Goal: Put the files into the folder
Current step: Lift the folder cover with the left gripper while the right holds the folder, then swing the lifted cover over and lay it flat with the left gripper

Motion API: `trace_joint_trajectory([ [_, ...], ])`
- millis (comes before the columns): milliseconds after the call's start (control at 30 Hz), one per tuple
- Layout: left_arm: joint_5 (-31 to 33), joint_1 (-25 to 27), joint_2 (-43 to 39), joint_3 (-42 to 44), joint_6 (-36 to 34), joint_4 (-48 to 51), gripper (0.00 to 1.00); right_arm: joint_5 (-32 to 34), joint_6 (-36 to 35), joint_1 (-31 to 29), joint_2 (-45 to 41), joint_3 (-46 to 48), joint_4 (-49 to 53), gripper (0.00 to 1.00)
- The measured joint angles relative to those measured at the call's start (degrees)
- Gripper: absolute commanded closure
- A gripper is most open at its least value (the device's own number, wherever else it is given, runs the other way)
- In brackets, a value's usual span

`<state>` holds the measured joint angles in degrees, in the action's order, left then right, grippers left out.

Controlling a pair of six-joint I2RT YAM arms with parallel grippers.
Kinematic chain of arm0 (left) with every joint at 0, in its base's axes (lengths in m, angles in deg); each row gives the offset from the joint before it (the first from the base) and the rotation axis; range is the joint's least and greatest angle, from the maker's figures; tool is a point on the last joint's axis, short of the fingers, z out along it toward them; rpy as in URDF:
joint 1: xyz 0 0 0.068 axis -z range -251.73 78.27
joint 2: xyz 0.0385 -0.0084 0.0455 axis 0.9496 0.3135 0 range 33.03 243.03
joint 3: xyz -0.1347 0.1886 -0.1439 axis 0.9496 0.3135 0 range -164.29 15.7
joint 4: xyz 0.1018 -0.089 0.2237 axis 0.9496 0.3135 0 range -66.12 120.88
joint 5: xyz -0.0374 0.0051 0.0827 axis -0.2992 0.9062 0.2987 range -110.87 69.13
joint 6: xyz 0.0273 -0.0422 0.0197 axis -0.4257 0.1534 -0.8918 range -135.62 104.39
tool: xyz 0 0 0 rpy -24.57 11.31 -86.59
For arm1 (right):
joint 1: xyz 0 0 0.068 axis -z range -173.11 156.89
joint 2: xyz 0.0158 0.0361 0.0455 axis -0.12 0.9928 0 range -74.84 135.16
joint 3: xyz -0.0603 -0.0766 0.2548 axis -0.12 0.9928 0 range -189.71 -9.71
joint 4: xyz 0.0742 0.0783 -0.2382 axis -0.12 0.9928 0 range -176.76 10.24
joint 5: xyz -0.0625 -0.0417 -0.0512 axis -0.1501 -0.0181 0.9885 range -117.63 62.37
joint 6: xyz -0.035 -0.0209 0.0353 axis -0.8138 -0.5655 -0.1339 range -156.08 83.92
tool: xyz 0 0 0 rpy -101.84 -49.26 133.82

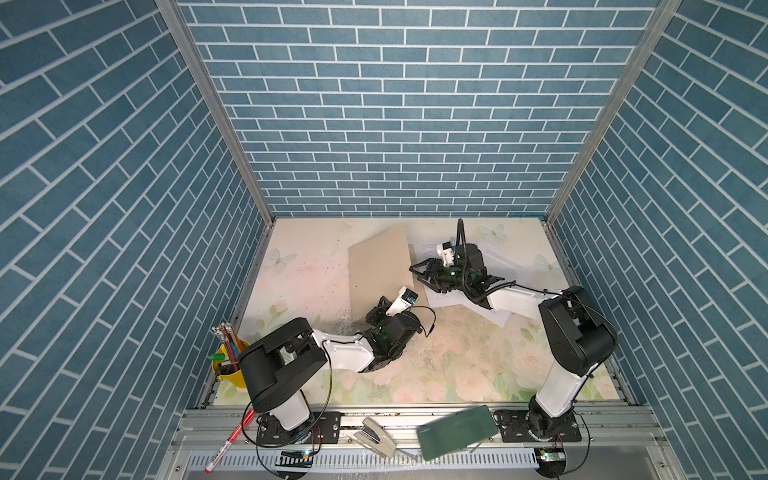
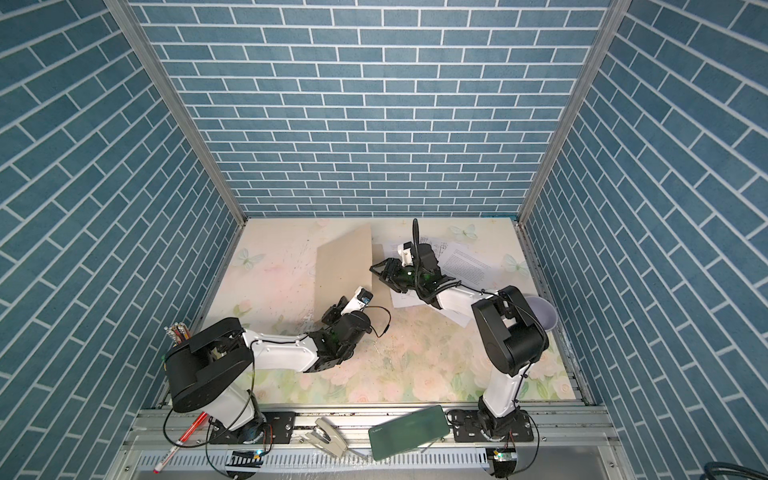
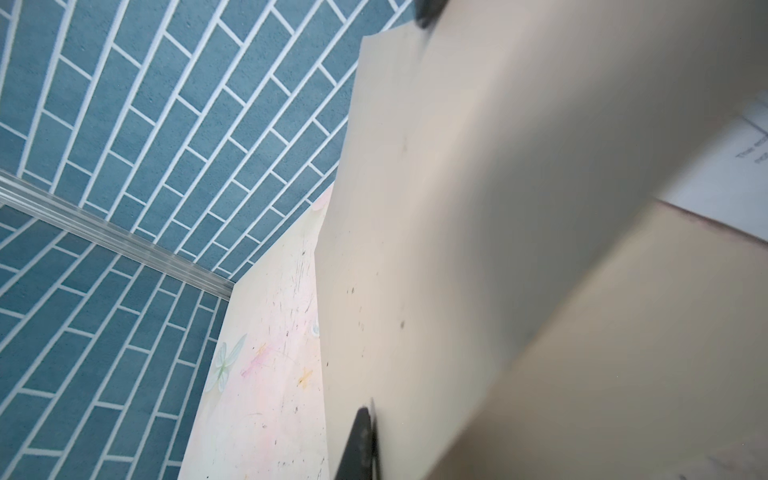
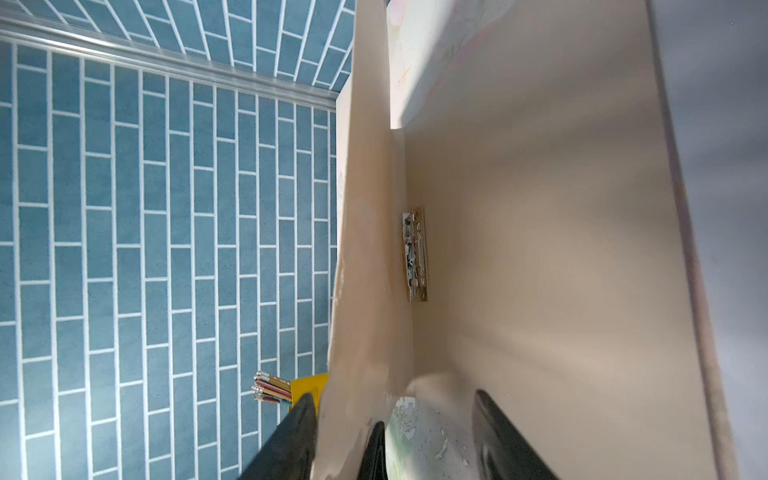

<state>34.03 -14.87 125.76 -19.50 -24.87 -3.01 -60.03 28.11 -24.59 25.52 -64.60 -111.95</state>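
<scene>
Currently, near to far. On the front rail: red pen (image 1: 226, 441), stapler (image 1: 374, 436), dark green case (image 1: 457, 432), all off the mat. The yellow pencil cup (image 1: 230, 365) sits at the near-left table corner, right beside my left shoulder. A pale purple cup (image 2: 540, 316) stands by the right table edge, partly hidden behind my right elbow.

My left arm lies low, reaching forward and right across the table (image 1: 299, 286). My left gripper (image 1: 372, 316) is pressed together on the near corner of the folder (image 1: 380, 270) cover. The folder is mid-table toward the back, cover lifted and tilted, base flat. The right wrist view looks into it and shows the metal clip (image 4: 415, 255) at the spine.

My right arm folds back leftward over the files (image 1: 503, 266). My right gripper (image 1: 417, 276) is spread, with the cover's free edge between the fingers (image 4: 291, 440), not pinched. The files lie loose and overlapping on the table just right of the folder, outside it. My right forearm covers part of them.

Room: bare table left of the folder and in the near middle. The folder's far edge is near the back wall (image 1: 395, 124).
</scene>
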Motion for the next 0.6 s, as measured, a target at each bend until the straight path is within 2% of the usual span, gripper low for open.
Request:
trace_joint_trajectory([
  [367, -0.55, -0.5, -5.95, 2.56, 4.83, -1.01, 0.93, 4.5, 0.26, 0.04, -0.48, 6.4, -9.81, 0.24],
  [600, -0.83, -0.72, -8.87, 4.96, 6.62, -3.17, 0.93, 4.83, 0.5, 0.04, 2.05, 7.34, -14.69, 0.29],
])
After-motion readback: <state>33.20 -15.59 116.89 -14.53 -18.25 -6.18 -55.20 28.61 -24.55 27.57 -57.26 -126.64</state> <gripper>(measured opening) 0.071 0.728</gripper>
